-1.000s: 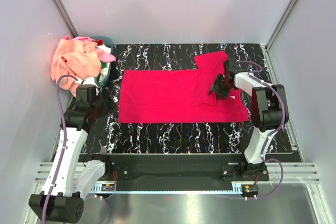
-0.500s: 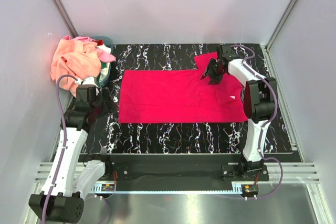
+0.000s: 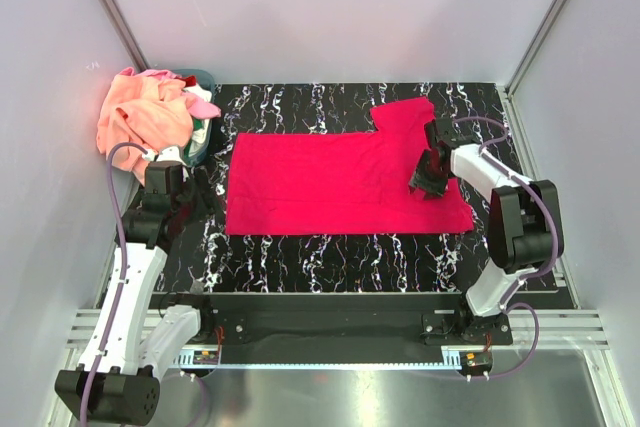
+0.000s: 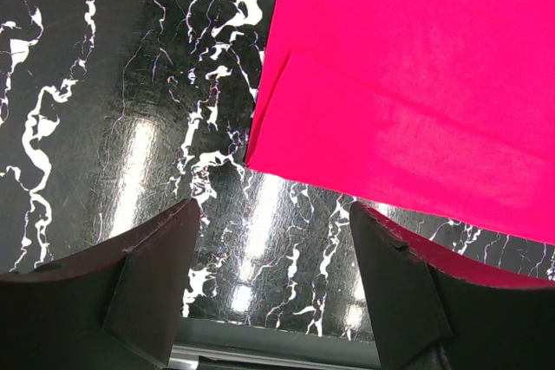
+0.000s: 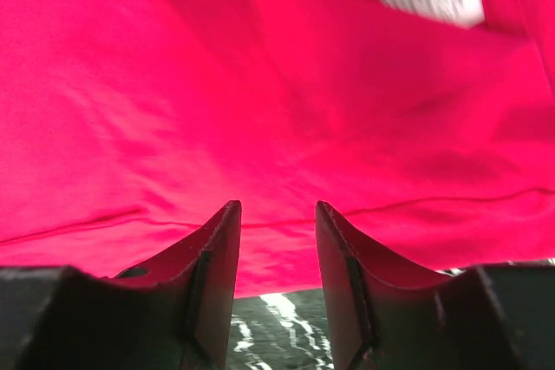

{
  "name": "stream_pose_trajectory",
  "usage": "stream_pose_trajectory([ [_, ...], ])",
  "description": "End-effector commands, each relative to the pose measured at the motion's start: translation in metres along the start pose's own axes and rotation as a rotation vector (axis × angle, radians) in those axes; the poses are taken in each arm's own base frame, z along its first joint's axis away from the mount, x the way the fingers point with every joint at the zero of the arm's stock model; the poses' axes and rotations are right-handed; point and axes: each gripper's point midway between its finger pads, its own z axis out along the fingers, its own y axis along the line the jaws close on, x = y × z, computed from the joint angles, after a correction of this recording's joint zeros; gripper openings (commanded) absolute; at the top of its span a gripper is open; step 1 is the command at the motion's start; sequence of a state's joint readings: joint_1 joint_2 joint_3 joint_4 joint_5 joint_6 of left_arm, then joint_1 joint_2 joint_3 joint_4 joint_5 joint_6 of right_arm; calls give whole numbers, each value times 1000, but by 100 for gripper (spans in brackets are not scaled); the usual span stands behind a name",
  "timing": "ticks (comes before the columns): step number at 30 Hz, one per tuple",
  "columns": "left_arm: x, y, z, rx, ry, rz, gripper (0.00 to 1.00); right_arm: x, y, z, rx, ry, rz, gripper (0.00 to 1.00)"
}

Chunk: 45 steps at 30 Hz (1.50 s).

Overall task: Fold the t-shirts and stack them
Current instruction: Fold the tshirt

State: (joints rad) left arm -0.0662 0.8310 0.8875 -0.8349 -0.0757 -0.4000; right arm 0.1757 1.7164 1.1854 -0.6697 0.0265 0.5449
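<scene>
T-shirts [image 3: 145, 117], peach+pink, in teal bskt [image 3: 203, 78]

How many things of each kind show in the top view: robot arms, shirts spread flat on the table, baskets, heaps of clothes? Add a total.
robot arms: 2 (left arm, right arm)
red t-shirt spread flat: 1
teal basket: 1
heap of clothes: 1
total: 5

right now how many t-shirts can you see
3: red t-shirt spread flat mid-table; peach-orange one and pink one heaped on the basket, far left. More may be hidden there.
</scene>
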Motion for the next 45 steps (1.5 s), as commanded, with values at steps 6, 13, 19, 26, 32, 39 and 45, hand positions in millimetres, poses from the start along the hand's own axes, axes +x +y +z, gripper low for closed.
stream_pose_trajectory([
  [6,-11,-2,-2,8,-59,-4,76,0,-15,14,76,-8,-26,44],
  [13,-11,-2,-2,9,-57,-4,76,-9,-13,25,96,-10,-33,42],
  [19,-11,-3,-1,12,-57,-3,76,-12,-10,32,99,-3,-38,42],
  [26,-11,-3,-1,13,-55,-2,76,-19,-8,35,113,-9,-41,40],
  [32,-12,-2,-2,12,-60,-3,76,-18,-11,41,133,4,-47,24],
  [39,-11,-2,-2,12,-59,-3,76,-22,-17,32,165,-8,-52,0],
  [45,-12,-3,-3,15,-66,-3,76,-62,-14,9,223,-108,-80,0],
])
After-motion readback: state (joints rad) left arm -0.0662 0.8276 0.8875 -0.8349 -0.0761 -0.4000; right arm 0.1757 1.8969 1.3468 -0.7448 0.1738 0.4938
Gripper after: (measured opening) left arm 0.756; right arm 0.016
